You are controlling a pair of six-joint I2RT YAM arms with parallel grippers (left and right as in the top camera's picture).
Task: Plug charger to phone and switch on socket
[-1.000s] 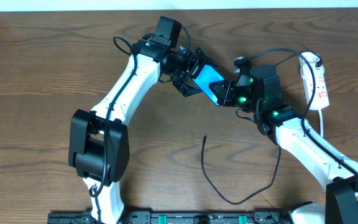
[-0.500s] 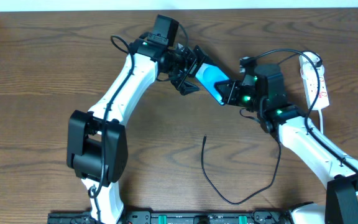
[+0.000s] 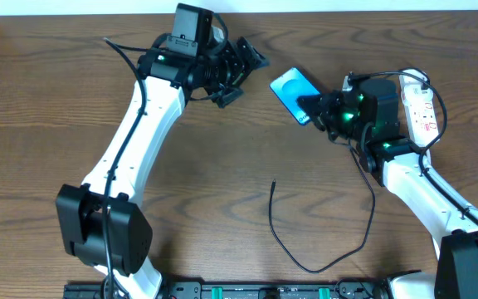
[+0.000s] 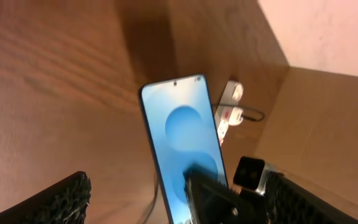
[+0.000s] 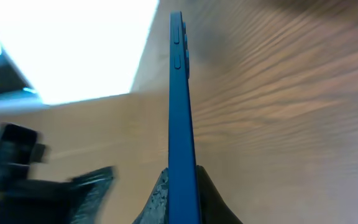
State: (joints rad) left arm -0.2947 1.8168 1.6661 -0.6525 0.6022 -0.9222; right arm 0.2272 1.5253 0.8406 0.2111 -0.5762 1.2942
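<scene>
Your right gripper [image 3: 312, 108] pinches the slim, glossy blue phone [image 3: 290, 88] by its lower end, hiding that end, toward the back of the grainy wood table [image 3: 40, 124], while your left gripper [image 3: 244, 73] stands spread wide, clear of it.

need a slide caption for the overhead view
Right gripper holds the phone by one end, open left gripper clear of it, charger plugged in, its cable lying loose on the table.
</scene>
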